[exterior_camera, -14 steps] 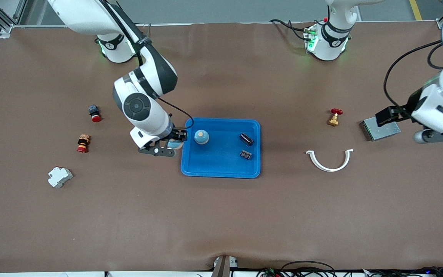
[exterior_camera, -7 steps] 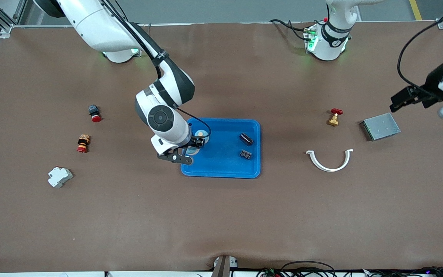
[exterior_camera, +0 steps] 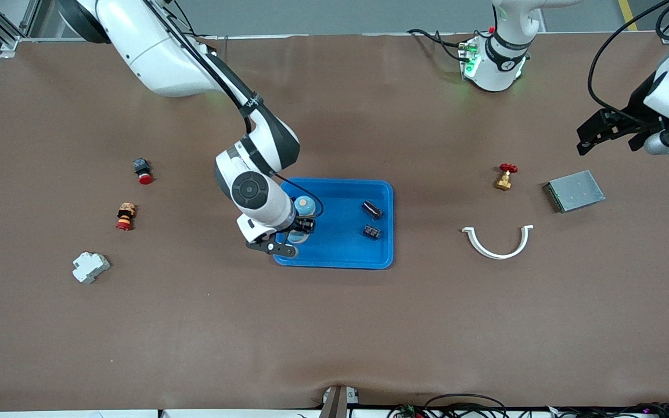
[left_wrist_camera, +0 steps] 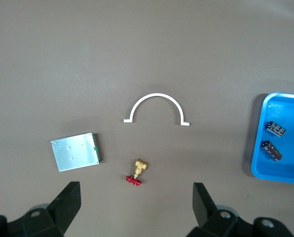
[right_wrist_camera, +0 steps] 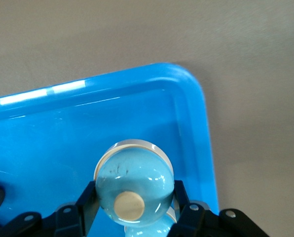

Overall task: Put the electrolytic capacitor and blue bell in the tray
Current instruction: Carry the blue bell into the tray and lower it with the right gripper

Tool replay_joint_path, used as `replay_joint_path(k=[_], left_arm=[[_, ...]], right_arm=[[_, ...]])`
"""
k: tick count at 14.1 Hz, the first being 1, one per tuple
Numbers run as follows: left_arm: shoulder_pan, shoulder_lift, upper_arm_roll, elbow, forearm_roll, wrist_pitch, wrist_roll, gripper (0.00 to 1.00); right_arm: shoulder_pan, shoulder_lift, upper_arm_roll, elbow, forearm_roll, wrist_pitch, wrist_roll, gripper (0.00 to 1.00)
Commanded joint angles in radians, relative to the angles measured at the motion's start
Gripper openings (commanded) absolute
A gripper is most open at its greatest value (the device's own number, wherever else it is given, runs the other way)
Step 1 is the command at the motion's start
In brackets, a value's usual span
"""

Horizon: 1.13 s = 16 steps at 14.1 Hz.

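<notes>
The bright-blue tray (exterior_camera: 340,255) lies mid-table. My right gripper (exterior_camera: 295,235) is shut on a blue bell (exterior_camera: 296,237) and holds it low over the tray's corner toward the right arm's end. In the right wrist view the bell (right_wrist_camera: 134,182) with its tan knob sits between the fingers (right_wrist_camera: 88,202) above the tray (right_wrist_camera: 186,118). A second blue bell (exterior_camera: 304,204) stands in the tray. The black electrolytic capacitor (exterior_camera: 372,209) lies in the tray, also seen in the left wrist view (left_wrist_camera: 271,150). My left gripper (exterior_camera: 613,136) is open and empty, high over the table.
A small black component (exterior_camera: 371,233) lies in the tray. A red-handled brass valve (exterior_camera: 504,177), a grey metal box (exterior_camera: 575,191) and a white half-ring clamp (exterior_camera: 498,242) lie toward the left arm's end. Red buttons (exterior_camera: 143,171) (exterior_camera: 126,216) and a white block (exterior_camera: 90,267) lie toward the right arm's end.
My right gripper carried the blue bell from beside the tray's edge to over the tray's inside. My left gripper rose and drew away from the grey metal box.
</notes>
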Motion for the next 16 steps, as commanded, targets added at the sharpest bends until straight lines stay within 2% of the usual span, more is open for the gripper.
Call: replay_joint_path(k=[1,5,11,16], left_arm=[[0.008,-0.006,-0.003,0.028,0.001,-0.046,-0.012,1.00],[0.003,-0.004,-0.029,0.049,0.015,-0.075,-0.013,1.00],[0.008,0.000,-0.026,0.055,0.015,-0.082,-0.003,1.00],[0.007,0.003,-0.028,0.054,0.017,-0.107,-0.012,1.00]], right_arm=[[0.025,0.039,-0.009,0.052,-0.001,-0.004,0.014,0.13],[0.025,0.059,-0.009,0.050,-0.006,0.025,0.012,0.14],[0.031,0.080,-0.010,0.050,-0.013,0.039,0.011,0.15],[0.031,0.080,-0.012,0.050,-0.018,0.039,0.003,0.22]])
